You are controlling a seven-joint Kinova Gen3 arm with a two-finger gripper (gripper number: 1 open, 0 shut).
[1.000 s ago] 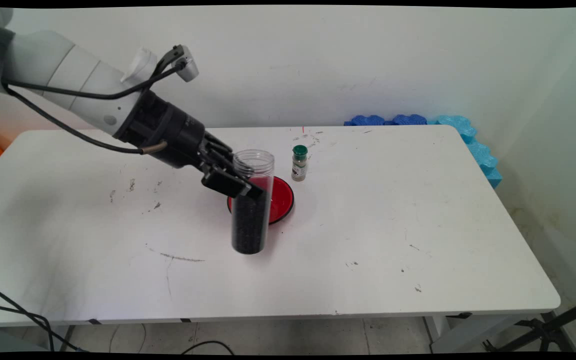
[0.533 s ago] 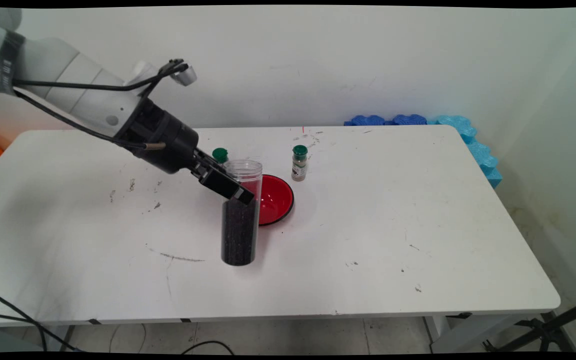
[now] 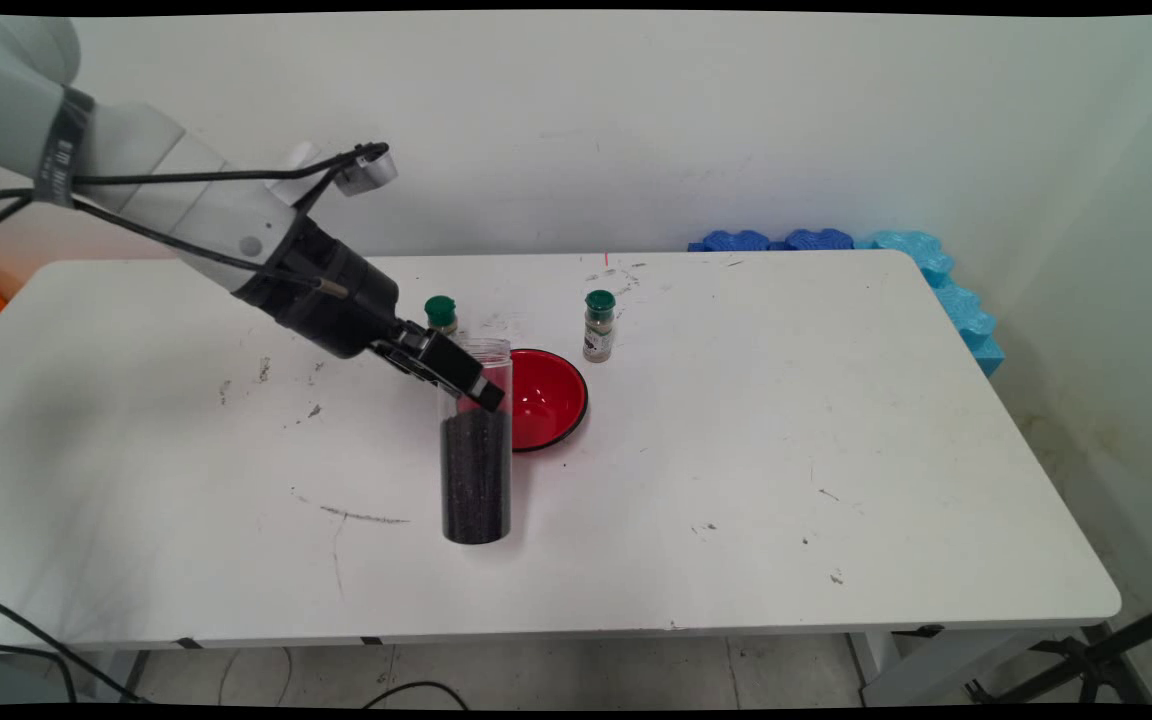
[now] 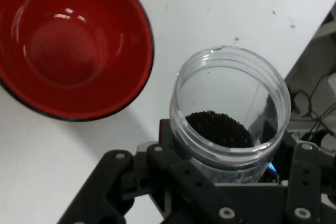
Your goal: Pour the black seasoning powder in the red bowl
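The black two-finger gripper has its jaws clamped on the upper part of a tall clear plastic jar, open at the top and filled a good way up with fine black grains. The jar is held upright above the white table, near the middle, its base off the surface. From the hand view, we look straight down the jar's open mouth, the dark grains sitting well below the rim, and the gripper's black linkage hugs the jar on both sides.

Just beside the jar, on its far right, sits a shallow red bowl with a black rim; its inside shows bare red. Behind the gripper stands a small spice bottle with a green cap, partly hidden. A second green-capped spice bottle stands just beyond the bowl, upright and apart from it. Blue foam pieces lie along the table's far right edge.
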